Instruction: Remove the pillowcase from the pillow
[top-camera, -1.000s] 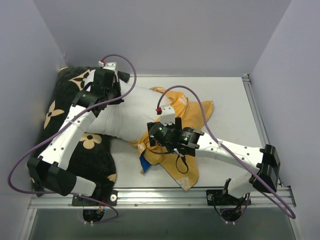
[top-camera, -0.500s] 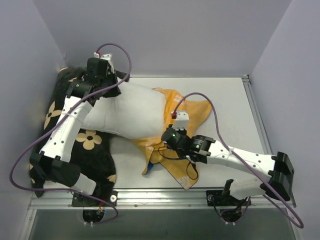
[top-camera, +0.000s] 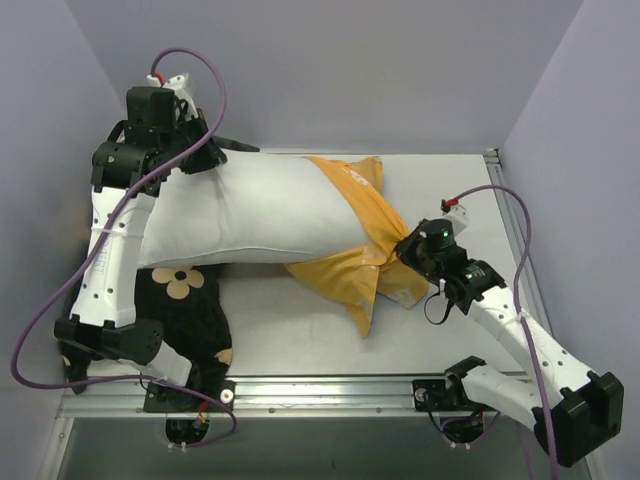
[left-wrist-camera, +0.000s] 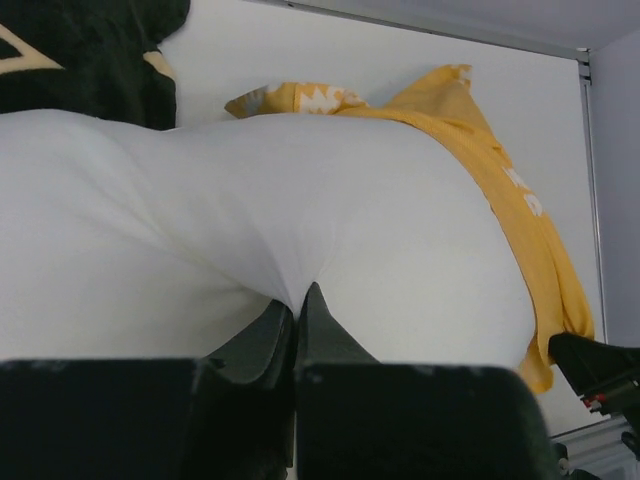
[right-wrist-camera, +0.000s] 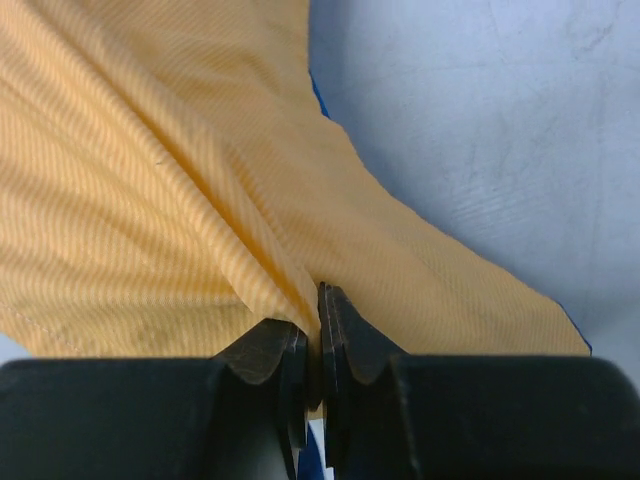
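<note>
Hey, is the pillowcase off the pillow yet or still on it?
Partly on. The pillowcase wraps only one end of the pillow; most of the white pillow lies bare.

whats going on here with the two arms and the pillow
The job is getting a pillowcase off a pillow. The left gripper is shut on the white pillow near its left end, and the right gripper is shut on the orange-yellow pillowcase, off to the right. Most of the pillow is bare; the pillowcase covers only its right end. A black pillow lies at the left.
</note>
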